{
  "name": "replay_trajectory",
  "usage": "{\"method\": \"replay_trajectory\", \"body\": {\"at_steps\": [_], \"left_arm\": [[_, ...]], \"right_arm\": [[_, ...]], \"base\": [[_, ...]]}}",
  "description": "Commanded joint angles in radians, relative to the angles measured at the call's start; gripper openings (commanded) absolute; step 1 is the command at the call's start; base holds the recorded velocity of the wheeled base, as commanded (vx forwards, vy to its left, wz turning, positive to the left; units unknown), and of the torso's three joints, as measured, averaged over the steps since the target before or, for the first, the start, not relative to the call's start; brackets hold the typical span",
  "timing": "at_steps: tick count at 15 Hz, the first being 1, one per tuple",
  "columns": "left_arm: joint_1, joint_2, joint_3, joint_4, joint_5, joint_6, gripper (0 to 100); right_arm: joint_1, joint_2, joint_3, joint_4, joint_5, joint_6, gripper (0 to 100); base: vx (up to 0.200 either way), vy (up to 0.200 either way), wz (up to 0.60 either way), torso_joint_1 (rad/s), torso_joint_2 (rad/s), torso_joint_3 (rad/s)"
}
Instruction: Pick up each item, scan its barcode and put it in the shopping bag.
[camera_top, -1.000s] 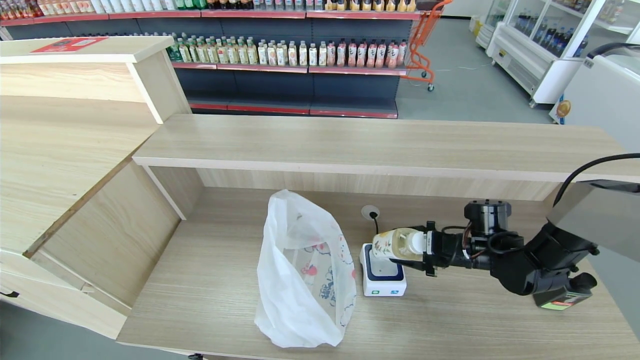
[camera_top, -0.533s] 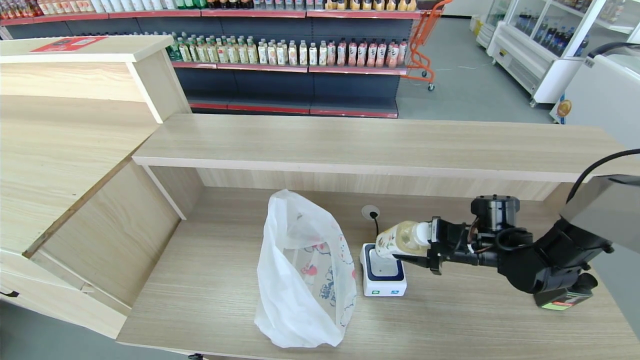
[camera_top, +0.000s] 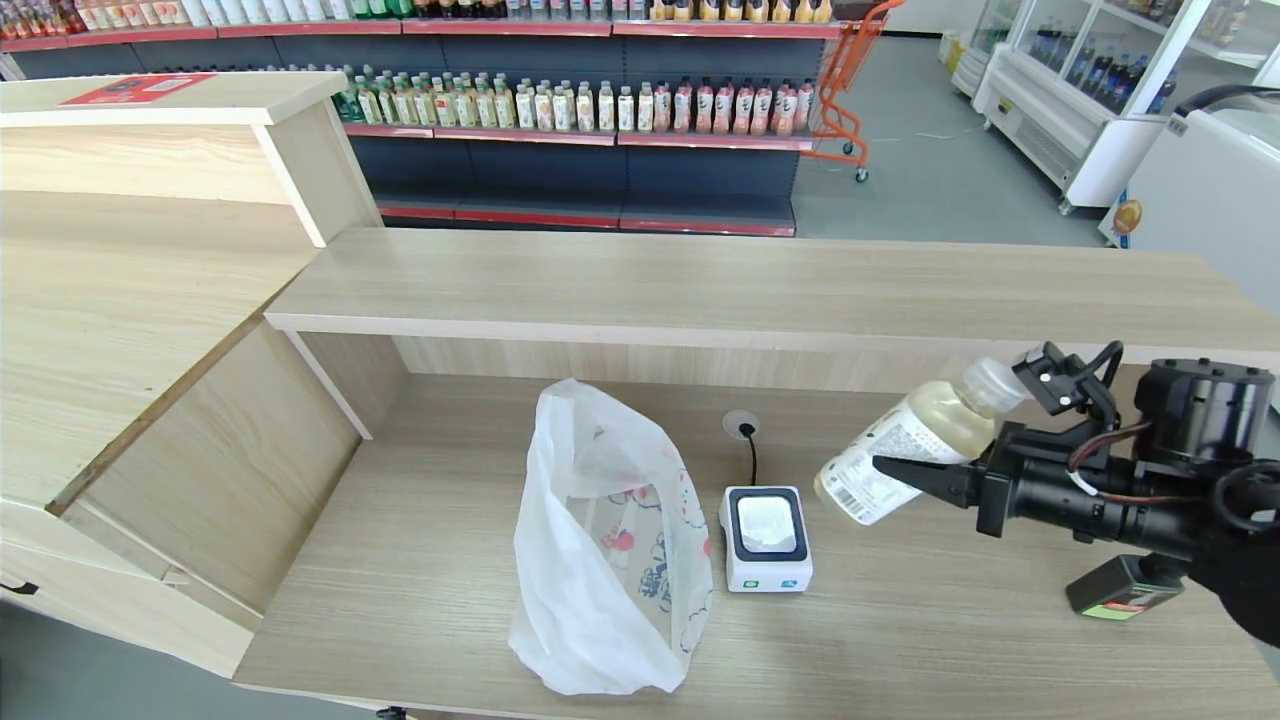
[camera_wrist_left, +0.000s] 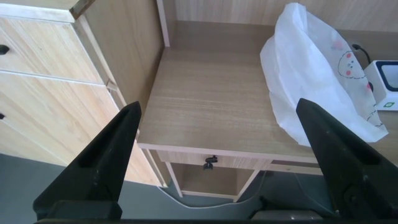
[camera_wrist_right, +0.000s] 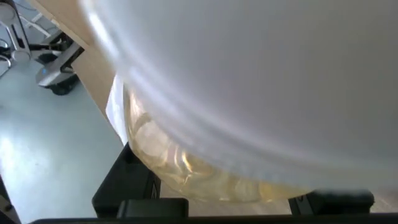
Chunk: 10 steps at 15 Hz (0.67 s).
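Plainly, the right gripper (camera_top: 960, 425) was clamped on the bottle (camera_top: 905, 445), holding it in the air to the right of the scanner (camera_top: 766, 538) and apart from it. The bottle's long axis was tilted, with the cap up and far-right and the base down and left. The base pointed toward the scanner, and the shopping bag (camera_top: 600, 540) stood further left on the counter (camera_top: 900, 640). The left gripper (camera_wrist_left: 217, 107) hung spread wide and empty by the counter's near left corner. The head view showed a barcode near the bottle's base, facing up. The right wrist view gave the bottle's pale wall close between the fingers.
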Motion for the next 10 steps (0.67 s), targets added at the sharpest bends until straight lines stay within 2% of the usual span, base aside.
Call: {"method": "replay_trajectory", "body": {"at_steps": [1,4,9,10], "left_arm": [[0.001,0.000,0.000,0.000,0.000,0.000,100],[-0.001,0.000,0.000,0.000,0.000,0.001,100],[-0.001,0.000,0.000,0.000,0.000,0.000,100],[-0.001,0.000,0.000,0.000,0.000,0.000,100]], "right_arm": [[-0.006,-0.062,0.046,-0.017,-0.004,0.048,0],[-0.004,-0.063,0.054,-0.026,-0.059,0.158,0],[-0.003,-0.066,0.086,-0.026,-0.073,0.187,0],[0.000,-0.065,0.086,-0.026,-0.073,0.190,0]], "base": [[0.000,0.000,0.00,0.000,0.00,0.000],[0.000,0.000,0.00,0.000,0.00,0.000],[0.000,0.000,0.00,0.000,0.00,0.000],[-0.200,0.000,0.00,0.007,0.00,0.002]]}}
